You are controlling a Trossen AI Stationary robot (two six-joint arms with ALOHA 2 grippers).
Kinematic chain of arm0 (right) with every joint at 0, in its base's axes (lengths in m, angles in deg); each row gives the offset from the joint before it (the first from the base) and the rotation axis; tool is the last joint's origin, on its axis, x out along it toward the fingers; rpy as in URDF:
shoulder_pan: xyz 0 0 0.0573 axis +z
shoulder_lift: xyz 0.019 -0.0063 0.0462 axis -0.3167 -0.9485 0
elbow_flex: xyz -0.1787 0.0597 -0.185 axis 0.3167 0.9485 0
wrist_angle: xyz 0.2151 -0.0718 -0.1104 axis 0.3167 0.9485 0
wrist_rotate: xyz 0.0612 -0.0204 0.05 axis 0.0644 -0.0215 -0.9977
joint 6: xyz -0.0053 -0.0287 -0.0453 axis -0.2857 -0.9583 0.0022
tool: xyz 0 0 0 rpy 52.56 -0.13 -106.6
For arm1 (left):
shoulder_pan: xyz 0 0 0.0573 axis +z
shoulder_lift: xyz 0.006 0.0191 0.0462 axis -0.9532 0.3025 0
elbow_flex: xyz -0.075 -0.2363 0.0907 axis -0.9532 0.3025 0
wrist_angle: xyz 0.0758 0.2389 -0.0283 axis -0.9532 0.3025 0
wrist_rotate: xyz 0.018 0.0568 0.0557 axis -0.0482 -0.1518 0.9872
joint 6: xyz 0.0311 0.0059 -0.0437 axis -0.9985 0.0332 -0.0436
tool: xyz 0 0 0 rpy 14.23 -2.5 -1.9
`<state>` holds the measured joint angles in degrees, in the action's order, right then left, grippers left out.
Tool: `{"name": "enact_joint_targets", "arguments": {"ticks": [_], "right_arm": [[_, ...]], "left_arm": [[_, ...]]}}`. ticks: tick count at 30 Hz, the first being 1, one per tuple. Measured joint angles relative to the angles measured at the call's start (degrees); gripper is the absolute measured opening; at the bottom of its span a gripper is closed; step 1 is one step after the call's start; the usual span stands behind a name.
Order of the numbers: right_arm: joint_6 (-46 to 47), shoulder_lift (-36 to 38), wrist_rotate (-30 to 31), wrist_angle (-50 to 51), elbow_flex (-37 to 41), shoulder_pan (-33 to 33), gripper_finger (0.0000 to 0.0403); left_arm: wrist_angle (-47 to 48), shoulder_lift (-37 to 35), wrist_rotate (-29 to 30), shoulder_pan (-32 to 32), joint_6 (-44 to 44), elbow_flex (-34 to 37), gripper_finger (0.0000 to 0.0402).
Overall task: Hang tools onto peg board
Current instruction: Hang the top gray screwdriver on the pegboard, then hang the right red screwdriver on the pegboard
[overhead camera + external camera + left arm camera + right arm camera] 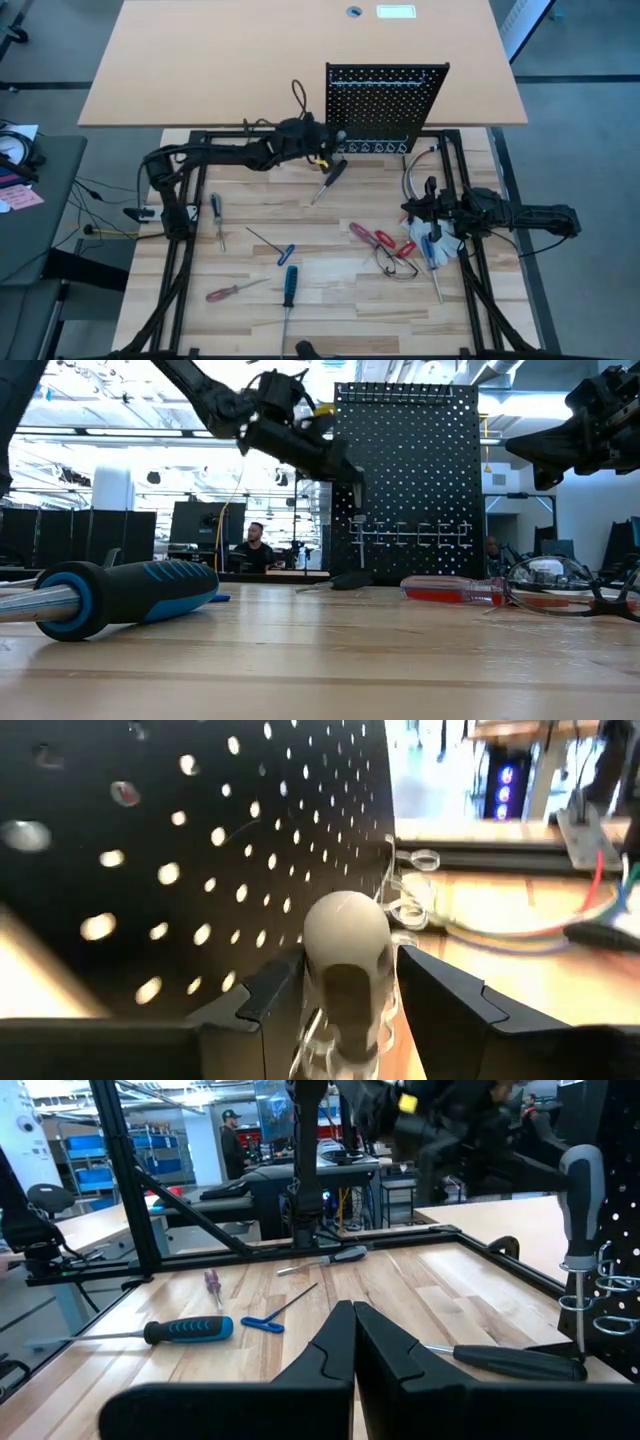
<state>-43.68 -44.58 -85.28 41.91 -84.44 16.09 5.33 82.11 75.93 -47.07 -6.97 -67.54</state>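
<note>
The left gripper has let go of a grey-handled screwdriver at the leftmost ring holder along the bottom of the peg board. Risk, as a judgement: if the shaft is not fully seated through the ring, the tool could tip out and drop. The remaining tools lie on the table. The right gripper waits clenched, empty. No legible brand or writing is visible.

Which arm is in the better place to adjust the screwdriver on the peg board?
The left arm. Its hand is at the peg board, fingers either side of the screwdriver handle at the ring holders. The right hand is shut, apart from the board.
</note>
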Motion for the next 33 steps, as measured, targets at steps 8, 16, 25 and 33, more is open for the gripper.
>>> {"name": "enact_joint_targets", "arguments": {"ticks": [8,16,25,33], "right_arm": [[0.0,0.02,0.0,0.02,0.0,0.0,0.0007],[0.0,0.0,-0.01,0.0,-0.02,-0.01,0.0007],[0.0,0.0,-0.01,0.0,0.0,-0.01,0.0007],[0.0,0.0,0.0,0.0,-0.02,0.0,0.0007]], "left_arm": [[21.1,-11.16,10.13,-0.71,-5.04,0.0,0.0158],[43.18,-23.02,19.84,-8.32,-4.13,0.49,0.0158],[61.48,-30.07,21.71,-23.41,11.41,8.86,0.0146],[60.98,-29.98,11.79,-30.37,26.55,18.05,0.0137]]}}
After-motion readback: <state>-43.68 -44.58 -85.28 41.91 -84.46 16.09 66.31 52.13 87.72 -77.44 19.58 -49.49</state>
